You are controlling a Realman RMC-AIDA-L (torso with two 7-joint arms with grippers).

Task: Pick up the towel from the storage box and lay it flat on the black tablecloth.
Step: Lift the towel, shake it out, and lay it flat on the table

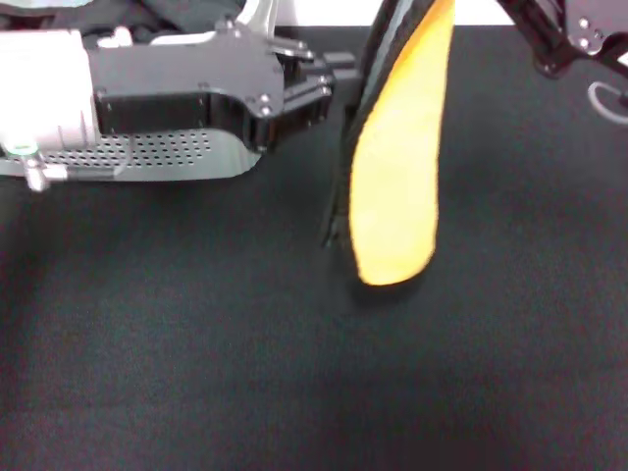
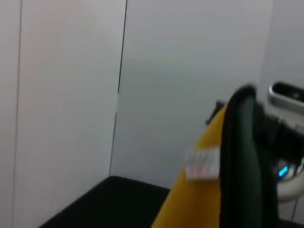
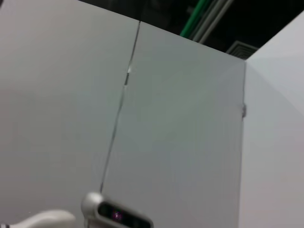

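The towel (image 1: 397,186) hangs upright in mid-air over the black tablecloth (image 1: 196,343), yellow-orange side toward me, with the dark side and black edging along its left. Its top runs out of the head view, so what holds it is hidden. Its lower end hangs just above the cloth. My left gripper (image 1: 319,83) is nearly shut, level with the towel's left edge and a little apart from it, over the storage box (image 1: 147,157). My right gripper (image 1: 569,39) is at the back right. The left wrist view shows the towel (image 2: 199,204) close up with a white tag (image 2: 203,164).
A black bunched garment (image 1: 186,15) lies in the storage box at the back left. A pale cable loop (image 1: 608,98) lies at the right edge. The right wrist view shows grey wall panels, a camera housing (image 3: 116,216), and green and grey poles in a dark gap at the top.
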